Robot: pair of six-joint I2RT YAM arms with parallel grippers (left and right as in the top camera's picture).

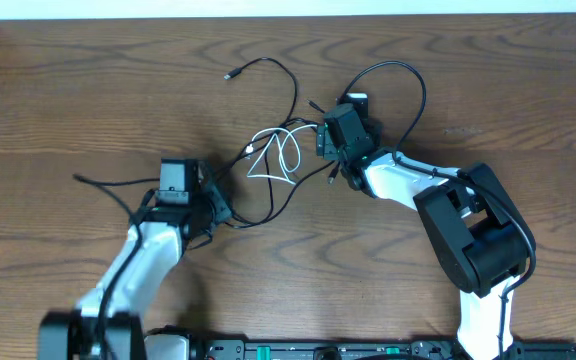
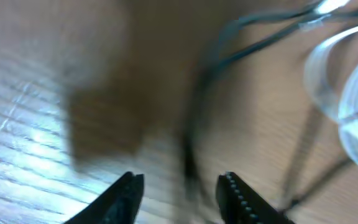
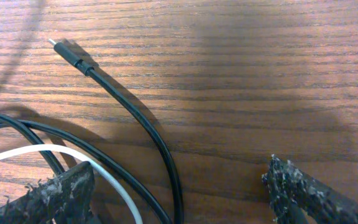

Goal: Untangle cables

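Several thin black cables (image 1: 268, 195) and one white cable (image 1: 286, 152) lie tangled at the table's middle. One black plug end (image 1: 230, 75) lies apart, further back. My left gripper (image 1: 224, 210) is at the tangle's left edge. In the blurred left wrist view its fingers (image 2: 129, 190) stand apart, a black cable (image 2: 191, 168) runs between them, and the white cable (image 2: 353, 118) loops at the right. My right gripper (image 1: 323, 142) is open over the tangle's right side. A black cable (image 3: 135, 118) with a plug (image 3: 67, 53) and the white cable (image 3: 42, 151) lie between its fingers (image 3: 67, 190).
A thicker black wire (image 1: 413, 85) loops off the right arm's wrist, and another (image 1: 103, 183) trails left from the left arm. The wooden table (image 1: 488, 70) has its back edge along the top of the overhead view.
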